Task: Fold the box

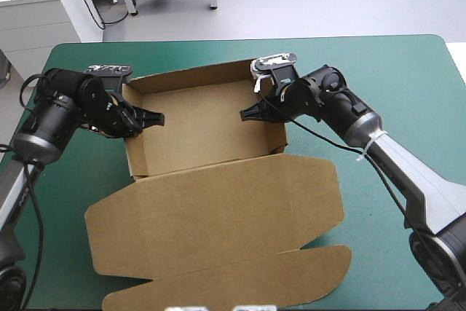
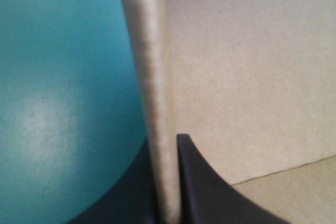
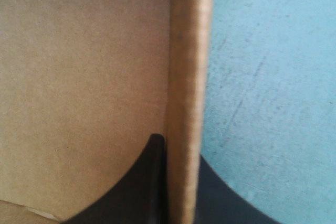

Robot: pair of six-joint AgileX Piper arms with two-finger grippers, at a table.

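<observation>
The brown box (image 1: 196,132) sits mid-way on the teal-green cover (image 1: 393,92), its lid flat toward 6 o'clock. We see the left gripper (image 1: 149,117) pinching its 9 o'clock wall and the right gripper (image 1: 251,113) pinching its 3 o'clock wall.

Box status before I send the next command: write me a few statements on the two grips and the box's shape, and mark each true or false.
1. The left gripper is shut on the left wall of the box. True.
2. The right gripper hangs open above the tray, holding nothing. False: it is shut on the right wall, with one finger on each side.
3. The lid lies flat on the teal-green cover, on the tray's near side. True.
4. The box is a flat sheet with no walls raised. False: its walls stand, so it forms an open tray.
</observation>
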